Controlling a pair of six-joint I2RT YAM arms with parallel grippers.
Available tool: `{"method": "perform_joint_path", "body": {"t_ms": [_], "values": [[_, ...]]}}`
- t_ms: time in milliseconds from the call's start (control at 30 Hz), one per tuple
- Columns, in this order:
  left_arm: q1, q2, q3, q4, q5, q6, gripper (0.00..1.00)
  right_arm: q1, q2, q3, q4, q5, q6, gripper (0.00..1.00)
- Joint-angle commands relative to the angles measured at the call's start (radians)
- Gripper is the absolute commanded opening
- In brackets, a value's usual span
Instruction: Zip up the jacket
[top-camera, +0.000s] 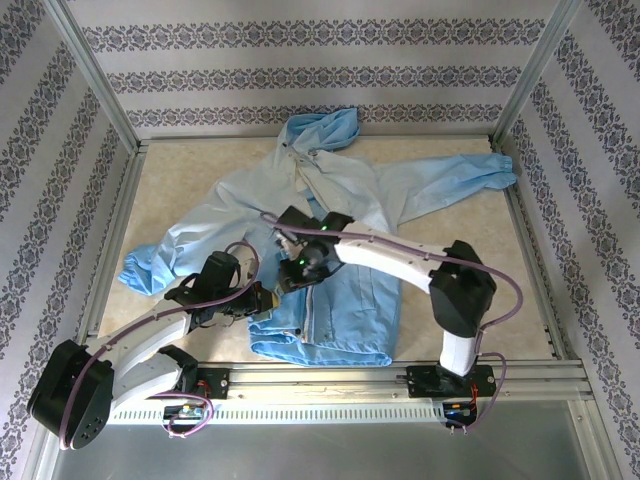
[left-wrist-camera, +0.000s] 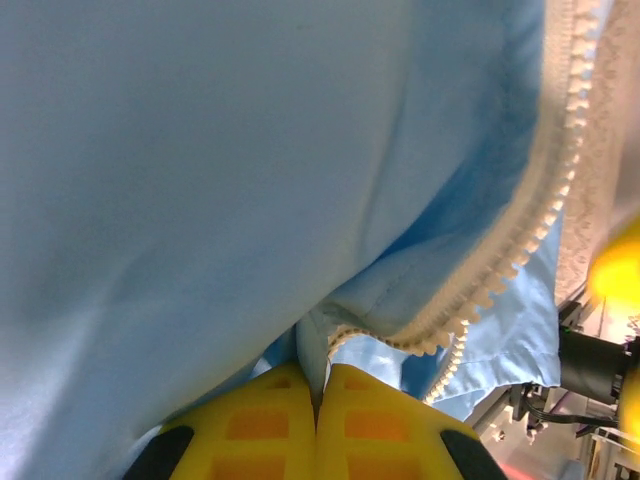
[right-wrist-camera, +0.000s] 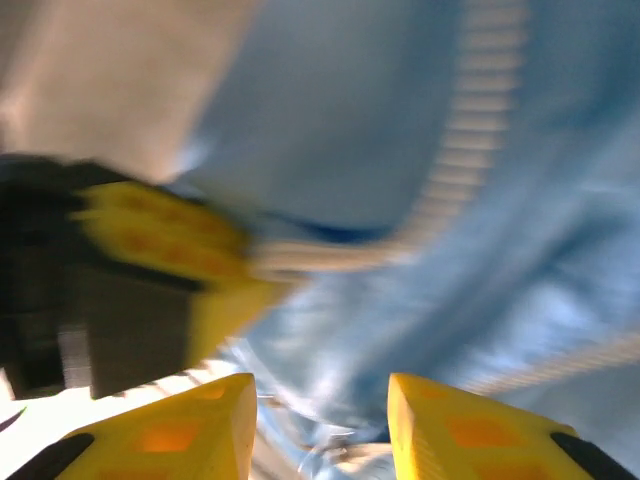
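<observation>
1. On the table (top-camera: 480, 260), in the top view, the jacket (top-camera: 350, 190) lies spread front-up. Its hood (top-camera: 325, 130) points toward the far wall, with one sleeve (top-camera: 165, 255) out to the left and the other (top-camera: 455, 175) to the right.
2. In the same view both arms reach over the lower front. The left claw (top-camera: 262, 299) is at the left front panel near the hem. The right claw (top-camera: 288, 275) is just beyond it, over the lower front. The two are close together beside the pale zipper (top-camera: 308, 320).
3. In the left wrist view, the left claw's yellow fingers (left-wrist-camera: 260, 425) are pressed together. They pinch a fold of blue jacket fabric right at the edge of the zipper. The toothed strip curves up and away to the right from that pinch.
4. In the right wrist view, which is blurred, the right claw's fingers (right-wrist-camera: 200, 425) stand well apart at the bottom edge, with blue fabric and zipper strip beyond them.
5. In that view the left claw shows at the left, its yellow tip touching the pale strip.
</observation>
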Motion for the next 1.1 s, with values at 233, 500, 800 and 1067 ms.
{"method": "perform_joint_path", "body": {"t_ms": [233, 500, 800, 1067], "values": [[0.011, -0.047, -0.029, -0.041, -0.053, 0.001, 0.0, -0.04, -0.415, -0.419, 0.178, 0.106, 0.159, 0.46], [0.012, -0.096, -0.048, -0.067, -0.045, -0.01, 0.0, 0.065, -0.479, -0.762, 0.557, 0.116, 0.361, 0.55], [0.011, -0.132, -0.069, -0.083, -0.043, -0.017, 0.0, 0.11, -0.296, -0.716, 0.664, 0.09, 0.346, 0.55], [0.011, -0.169, -0.069, -0.101, -0.041, -0.024, 0.0, 0.111, -0.195, -0.653, 0.653, 0.083, 0.328, 0.4]]}}
